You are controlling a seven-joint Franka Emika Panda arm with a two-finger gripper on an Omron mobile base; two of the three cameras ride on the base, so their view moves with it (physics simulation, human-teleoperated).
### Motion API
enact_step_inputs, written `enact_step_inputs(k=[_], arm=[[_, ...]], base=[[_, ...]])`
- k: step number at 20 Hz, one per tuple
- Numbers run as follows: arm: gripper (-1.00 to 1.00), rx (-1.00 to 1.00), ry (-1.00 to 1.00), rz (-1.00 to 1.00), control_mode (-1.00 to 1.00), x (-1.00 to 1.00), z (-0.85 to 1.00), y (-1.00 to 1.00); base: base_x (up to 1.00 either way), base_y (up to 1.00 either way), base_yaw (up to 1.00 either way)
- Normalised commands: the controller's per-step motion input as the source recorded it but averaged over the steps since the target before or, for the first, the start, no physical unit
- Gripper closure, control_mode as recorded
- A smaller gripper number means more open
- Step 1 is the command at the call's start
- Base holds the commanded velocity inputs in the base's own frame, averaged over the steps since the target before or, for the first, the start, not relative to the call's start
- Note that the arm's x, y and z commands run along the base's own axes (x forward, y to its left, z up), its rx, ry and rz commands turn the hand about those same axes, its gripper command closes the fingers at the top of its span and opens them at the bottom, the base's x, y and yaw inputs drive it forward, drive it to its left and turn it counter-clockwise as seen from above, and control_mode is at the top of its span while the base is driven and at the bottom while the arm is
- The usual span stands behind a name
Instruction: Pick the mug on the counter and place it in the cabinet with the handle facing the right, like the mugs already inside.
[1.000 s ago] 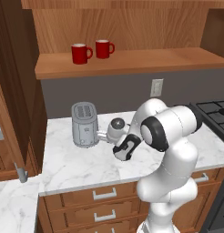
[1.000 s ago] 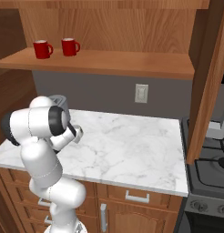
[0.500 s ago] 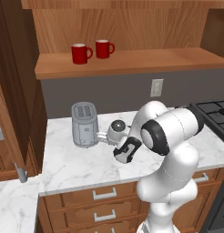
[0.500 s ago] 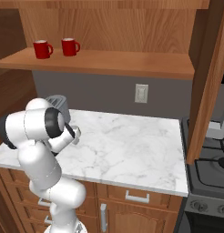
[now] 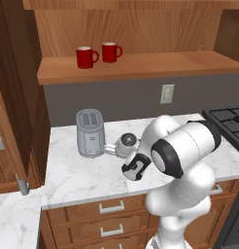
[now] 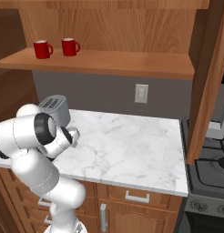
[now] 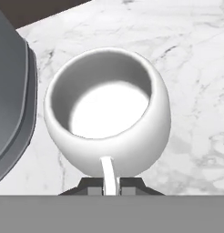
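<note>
Hand view: the white mug (image 7: 107,119) sits upright on the marble worktop (image 7: 196,68), its open mouth facing the camera and its thin white handle (image 7: 109,176) at 6 o'clock. The gripper (image 7: 110,185) has its jaws nearly closed, pinching that handle between the dark fingertips (image 7: 92,186). A grey toaster (image 7: 13,95) stands just beside the mug at 9 o'clock. Left base view: two red mugs (image 5: 97,55) rest on the cabinet (image 5: 141,68) shelf above.
</note>
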Motion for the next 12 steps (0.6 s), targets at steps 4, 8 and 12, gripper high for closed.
enact_step_inputs(k=[4, 8, 12], arm=[[1.00, 0.00, -0.04, 0.00, -1.00, -0.15, 0.34, 0.00], [1.00, 0.00, -0.02, 0.00, -1.00, -0.02, 0.46, 0.00], [1.00, 0.00, 0.00, 0.00, -1.00, 0.00, 0.53, 0.00]], base=[[0.00, 0.00, 0.00], [0.00, 0.00, 0.00], [0.00, 0.00, 0.00]])
